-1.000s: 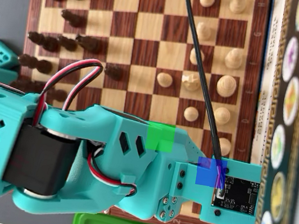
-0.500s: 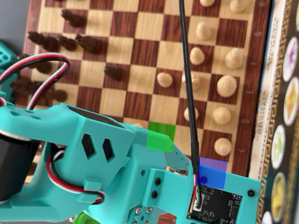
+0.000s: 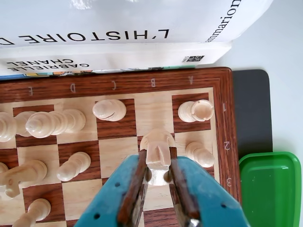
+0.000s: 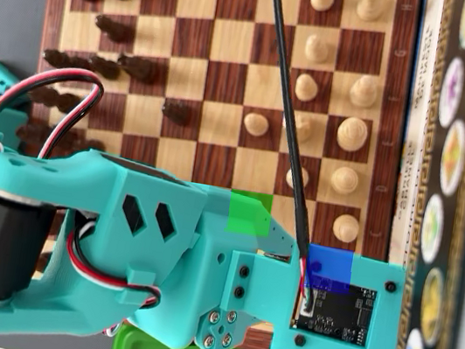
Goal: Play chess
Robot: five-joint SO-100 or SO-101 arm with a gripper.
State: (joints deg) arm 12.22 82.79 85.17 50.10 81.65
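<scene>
The teal gripper (image 3: 158,177) is closed tight around a pale wooden chess piece (image 3: 157,150), which looks like a knight, its two brown-lined fingers (image 3: 134,187) pressing on either side of it. In the wrist view the piece sits over the B file, about the second row, close to the far-right corner of the chessboard (image 3: 142,81); whether its base touches the square or is lifted I cannot tell.

Around it stand other pale pieces: a rook (image 3: 197,111) in the A1 corner, a pawn (image 3: 199,153) just right of the held piece, and a bishop (image 3: 109,109) on the C file.

Beyond the board's edge lie two books (image 3: 113,33), spines showing, one reading "Gabrielle Chanel". A green plastic tray (image 3: 271,189) rests off the board's right side.

From overhead, the teal arm (image 4: 158,251) covers the lower part of the board, and the dark pieces (image 4: 105,28) cluster along its left side.
</scene>
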